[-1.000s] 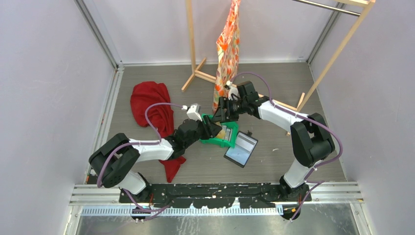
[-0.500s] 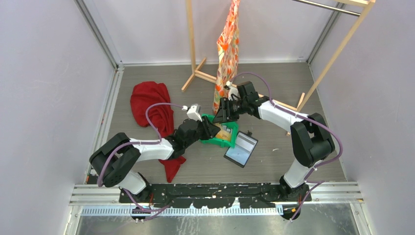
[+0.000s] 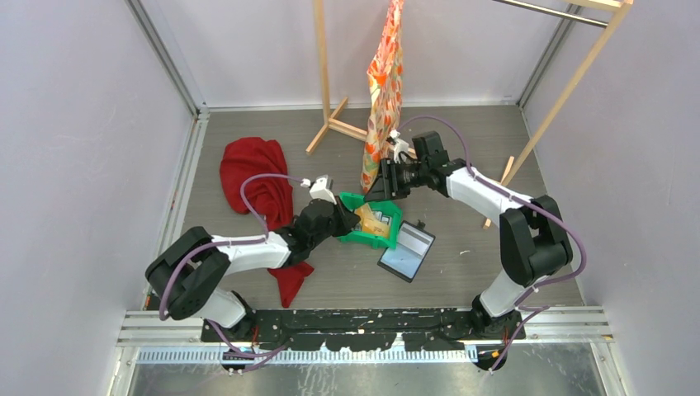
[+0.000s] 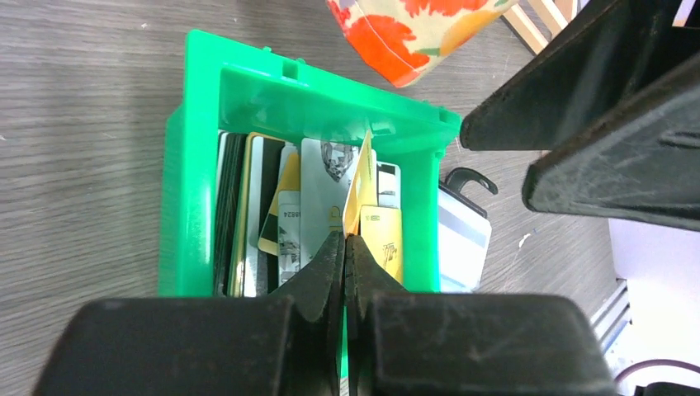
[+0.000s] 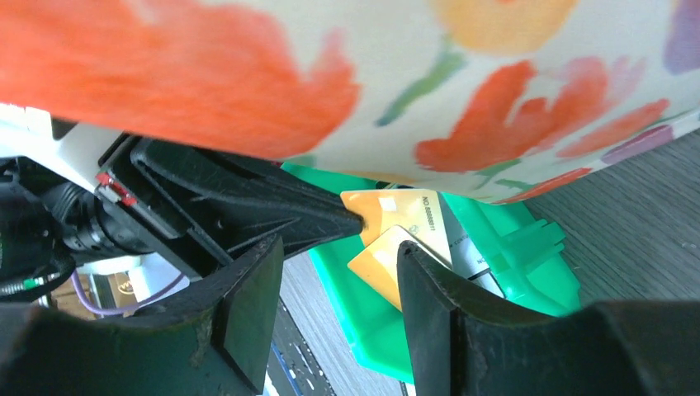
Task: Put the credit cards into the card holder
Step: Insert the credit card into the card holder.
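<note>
Step in hand: extraction of one card from the stack, prior to transfer.

The card holder (image 3: 406,252) is lying opened flat on the table, low and right of centre in the top view, just beside the green tray (image 4: 191,206). Its pale lining is facing up and no card is showing in it.

The left gripper (image 4: 345,247) is reaching into the tray at the centre of the frame. Its jaws are closed tight on the edge of an orange-yellow card (image 4: 360,186), which is standing on edge above the others. The remaining credit cards (image 4: 318,190) are sitting in the tray, some packed on edge and others lying face up.

The right gripper (image 5: 340,252) is hovering over the tray's far end, jaws apart and holding nothing.

Next move, as judged: the pinched card is needing a straight lift clear of the tray wall, then a carry down and right to the holder. The grip is taking only a narrow margin of a slick card, so slippage is a risk. The open right gripper is well placed to steady the card or the holder.

Materials:
- The holder is showing a black edge, a smooth blue-grey inside and a small hooked tab.
- The cards are thin, rigid and glossy.
- The tray is moulded plastic, square-walled.
- The table is grey with a wood grain.
- A floral cloth (image 5: 413,74), soft and matt, is hanging from a wooden rack (image 3: 322,74) in the upper centre, its hem draping over the right wrist's view.
</note>
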Robot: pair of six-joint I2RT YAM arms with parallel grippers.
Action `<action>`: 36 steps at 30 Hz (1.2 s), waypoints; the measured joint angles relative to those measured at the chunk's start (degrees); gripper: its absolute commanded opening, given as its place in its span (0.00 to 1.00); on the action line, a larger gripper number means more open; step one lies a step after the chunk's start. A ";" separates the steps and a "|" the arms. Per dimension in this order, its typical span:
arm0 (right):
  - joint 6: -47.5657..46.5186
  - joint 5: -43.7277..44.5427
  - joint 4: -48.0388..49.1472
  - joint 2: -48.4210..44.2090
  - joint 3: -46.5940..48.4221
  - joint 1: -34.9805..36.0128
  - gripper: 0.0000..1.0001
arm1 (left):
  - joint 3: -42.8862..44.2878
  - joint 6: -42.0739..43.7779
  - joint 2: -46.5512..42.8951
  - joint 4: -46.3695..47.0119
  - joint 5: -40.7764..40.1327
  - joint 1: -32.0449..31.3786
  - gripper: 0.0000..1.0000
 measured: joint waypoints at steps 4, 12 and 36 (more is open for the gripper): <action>-3.15 -3.32 -1.38 -0.83 0.00 -1.11 0.64 | 0.00 2.32 -2.73 -2.34 -1.64 0.02 0.00; -16.28 -11.87 -10.45 -1.77 0.50 -4.48 0.74 | -0.74 10.03 -12.04 -4.52 -3.72 0.13 0.00; -31.91 -23.50 -20.17 -7.78 0.70 -7.67 0.92 | -1.36 13.42 -16.35 1.40 25.53 5.27 0.00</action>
